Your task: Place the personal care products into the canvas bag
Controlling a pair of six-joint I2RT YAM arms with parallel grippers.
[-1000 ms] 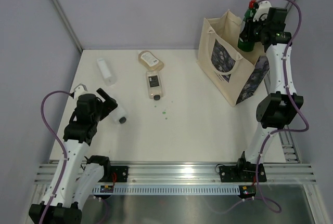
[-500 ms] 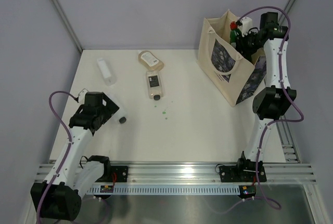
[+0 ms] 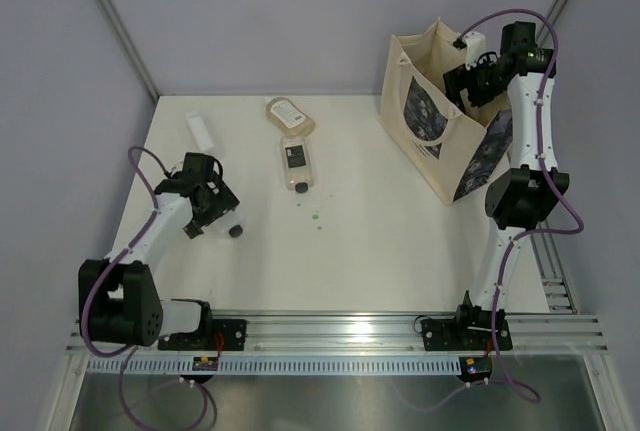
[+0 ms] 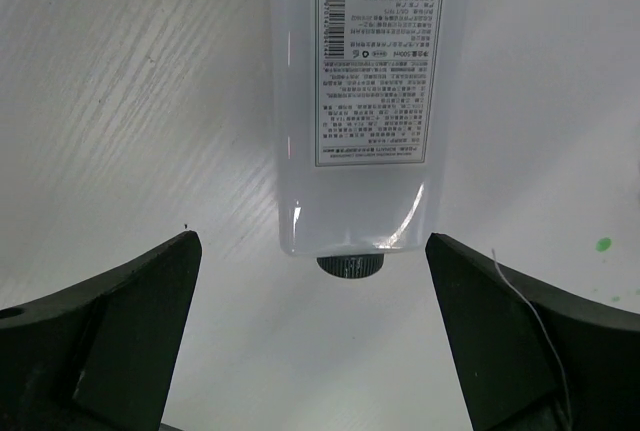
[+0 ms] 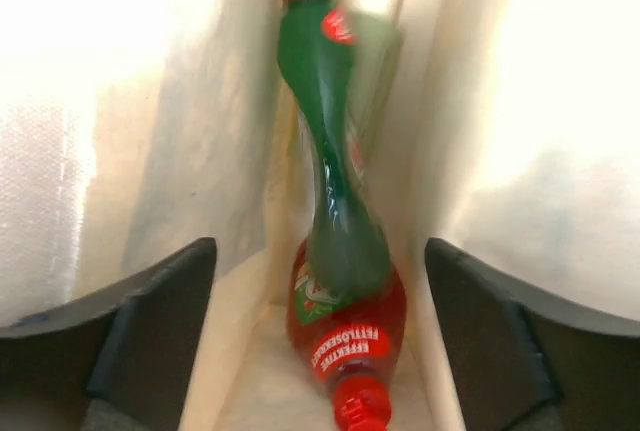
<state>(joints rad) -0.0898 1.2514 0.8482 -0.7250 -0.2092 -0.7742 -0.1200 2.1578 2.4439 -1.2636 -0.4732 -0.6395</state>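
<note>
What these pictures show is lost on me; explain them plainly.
Two robot arms are bolted at the near edge of a white table. The overhead picture shows both; the other two come from cameras on their wrists. The left gripper, open, faces the cap end of a clear black-capped bottle lying on the table. The right gripper, open, is inside the canvas bag, above a blurred green bottle and a red bottle on the bag's floor. Also on the table: a second clear bottle, a beige pouch and a pale bottle. Nothing is gripped.
</note>
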